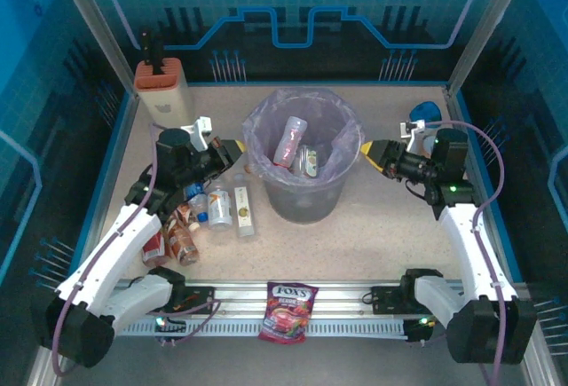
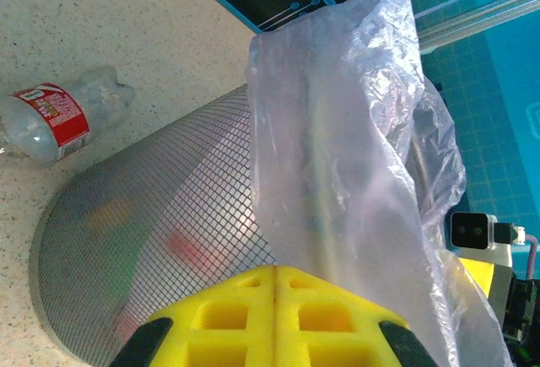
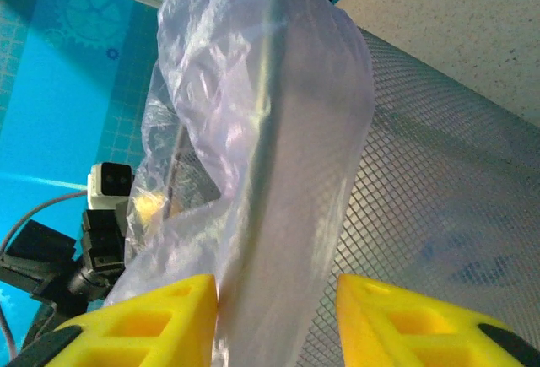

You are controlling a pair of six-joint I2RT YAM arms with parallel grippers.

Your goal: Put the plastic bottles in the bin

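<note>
Round grey mesh bin point(image 1: 306, 198), lined with a crinkled translucent bag point(image 1: 257, 124), holds bottles point(image 1: 291, 140) mid-tabletop point(image 1: 390, 226); others lie left. Yellow jaws of the left gripper point(image 1: 238, 149) press together at the bag; the right gripper point(image 1: 366, 148) stands spread astride the rim.

A beige orange-topped block point(image 1: 161, 91) stands beyond the left hand point(image 1: 238, 148); a blue cup point(image 1: 426, 111) sits beyond the right hand point(image 1: 369, 150); a red candy bag point(image 1: 288, 309) lies well nearer.
</note>
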